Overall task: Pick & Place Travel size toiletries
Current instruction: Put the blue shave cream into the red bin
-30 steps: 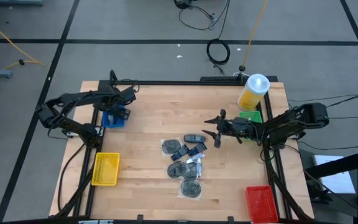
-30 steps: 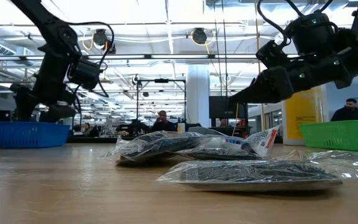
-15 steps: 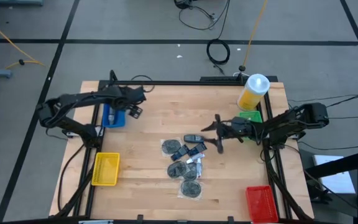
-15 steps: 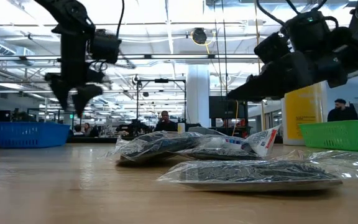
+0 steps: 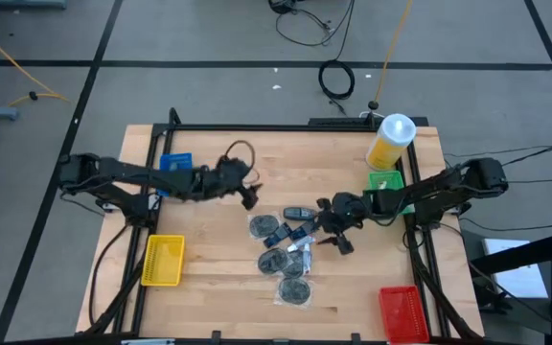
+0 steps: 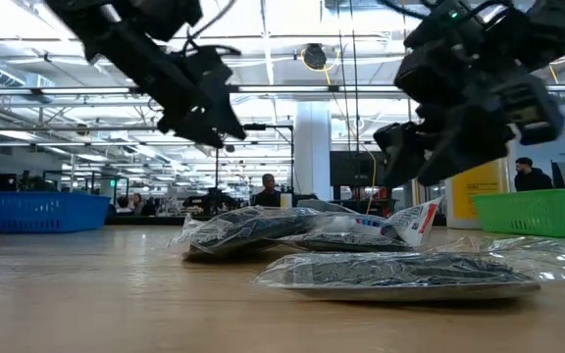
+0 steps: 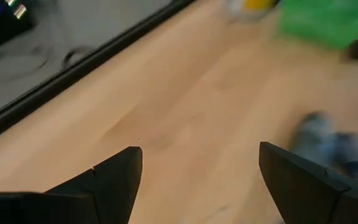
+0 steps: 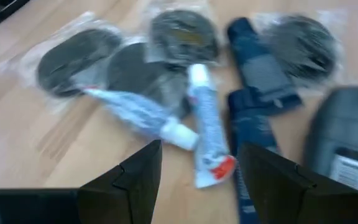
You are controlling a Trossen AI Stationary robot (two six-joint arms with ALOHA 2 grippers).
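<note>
Counter: wooden top with a black frame, on a grey floor.
Pile: toiletry tubes among round dark bundles in clear bags and black gadgets, centre of the high view.
Right gripper: fingers spread apart, empty, over the right edge of the pile, tubes just ahead in its wrist view.
Left gripper: fingers spread apart, empty, above bare wood upper left of the pile.
Bins: blue upper left, yellow lower left, green right, red lower right.
</note>
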